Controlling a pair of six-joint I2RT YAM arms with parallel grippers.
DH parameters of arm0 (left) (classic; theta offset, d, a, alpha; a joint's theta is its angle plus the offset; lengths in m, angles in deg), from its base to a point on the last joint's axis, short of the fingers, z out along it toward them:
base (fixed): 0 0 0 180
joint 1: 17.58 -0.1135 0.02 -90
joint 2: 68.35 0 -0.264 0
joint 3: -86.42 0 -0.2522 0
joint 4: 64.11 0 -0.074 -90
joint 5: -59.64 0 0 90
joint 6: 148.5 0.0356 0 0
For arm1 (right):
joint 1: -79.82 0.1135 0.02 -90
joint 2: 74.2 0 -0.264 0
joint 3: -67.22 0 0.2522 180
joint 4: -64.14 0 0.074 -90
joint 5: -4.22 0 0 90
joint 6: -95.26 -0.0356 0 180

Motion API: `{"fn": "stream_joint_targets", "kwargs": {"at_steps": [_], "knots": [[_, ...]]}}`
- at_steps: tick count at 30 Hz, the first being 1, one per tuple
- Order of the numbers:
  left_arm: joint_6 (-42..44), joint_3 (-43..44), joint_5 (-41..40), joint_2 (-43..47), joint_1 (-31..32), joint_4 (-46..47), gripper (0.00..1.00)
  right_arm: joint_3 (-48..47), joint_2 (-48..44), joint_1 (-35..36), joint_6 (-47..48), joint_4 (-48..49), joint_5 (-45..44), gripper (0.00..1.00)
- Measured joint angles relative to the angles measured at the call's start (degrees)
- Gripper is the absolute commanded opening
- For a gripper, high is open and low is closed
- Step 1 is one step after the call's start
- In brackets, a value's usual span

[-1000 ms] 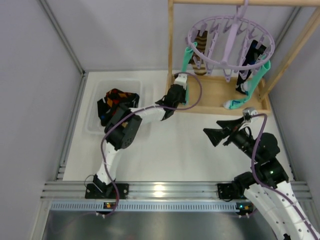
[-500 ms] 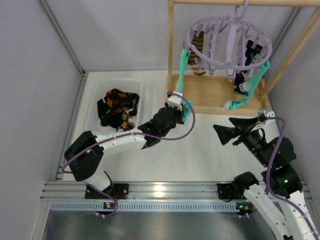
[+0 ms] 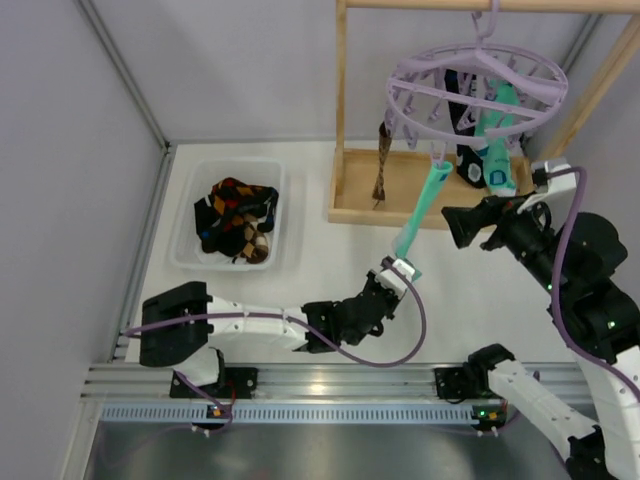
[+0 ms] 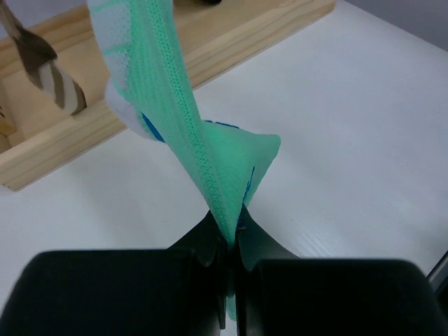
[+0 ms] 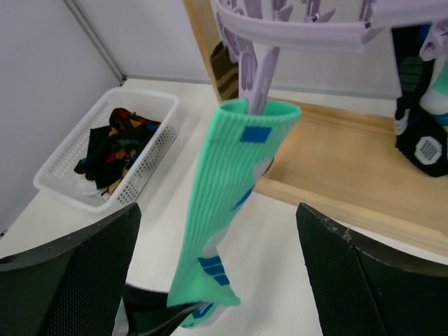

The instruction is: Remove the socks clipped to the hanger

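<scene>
Looking from above, where is the left gripper [image 3: 395, 272] at this moment? asks Ana.

It is low over the white table [image 3: 330, 270], near the middle, says Ben. Its jaws are closed on the toe end of a mint-green sock [image 3: 425, 205]. In the left wrist view the fabric comes out from between the two black fingers [image 4: 203, 241] and rises away, stretched tight.

And the other end of this sock?

The cuff is up at a clip under the near edge of the hanger [image 3: 478, 85] - the pale-purple ring which hangs on the wooden rack [image 3: 360, 200] at the far right. So the sock runs slanted from the clip down to the left gripper.

What about the right gripper [image 3: 455, 228]?

It is raised at the right side, just beside the stretched sock, with its jaws standing wide apart and nothing between them. In the right wrist view the sock hangs in front, between its two fingers, but I cannot see any touch.

Are other socks on the hanger?

Yes - a brown striped sock [image 3: 381, 170] at the left side, and at the far right a dark sock [image 3: 468, 160] with a second mint-green one [image 3: 497, 140] beside it. More socks [image 3: 235, 215] lie in a pile in the white basket [image 3: 190, 258] at the far left of the table.
</scene>
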Motion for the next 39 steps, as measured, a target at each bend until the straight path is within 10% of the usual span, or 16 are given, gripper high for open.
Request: {"fn": "stream_joint_targets", "kwargs": {"at_steps": [9, 39], "knots": [[5.4, 8.2, -10.0, -6.9, 5.6, -0.2, 0.0, -18.9, 19.0, 0.0, 3.8, -5.4, -8.9, 0.8], [8.9, 10.4, -14.3, -10.2, 7.8, -1.3, 0.0, -28.1, 35.5, 13.4, 7.4, -8.3, -30.7, 0.66]]}}
